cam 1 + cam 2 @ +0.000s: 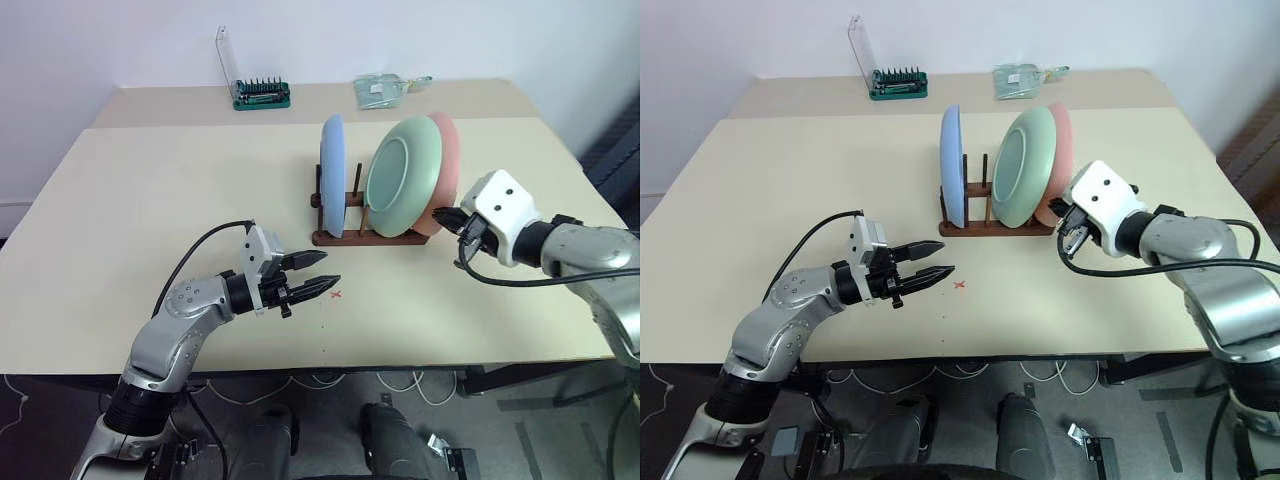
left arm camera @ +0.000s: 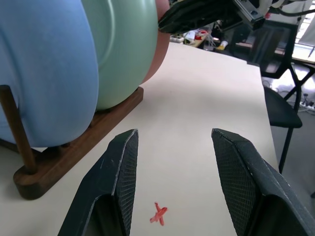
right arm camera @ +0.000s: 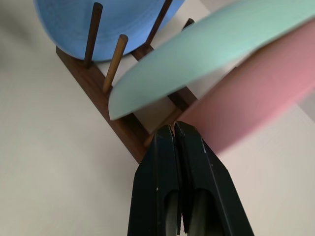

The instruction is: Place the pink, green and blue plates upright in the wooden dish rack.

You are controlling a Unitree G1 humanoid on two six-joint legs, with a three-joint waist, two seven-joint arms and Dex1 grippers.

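The blue plate (image 1: 333,175), green plate (image 1: 404,177) and pink plate (image 1: 448,165) all stand on edge in the wooden dish rack (image 1: 366,237) at the table's middle. The blue one is at the rack's left end, and the green one leans against the pink one at its right end. My right gripper (image 1: 444,218) is shut and empty, its tips just off the pink plate's lower edge (image 3: 256,105) by the rack's right end. My left gripper (image 1: 322,273) hovers open and empty in front of the rack, above a small red cross (image 2: 158,214) on the table.
A green tool holder with a clear lid (image 1: 260,92) and a clear plastic bag (image 1: 385,89) lie at the table's far edge. The table's right edge (image 1: 590,300) runs close behind my right arm. A black cable (image 1: 195,252) loops from my left wrist.
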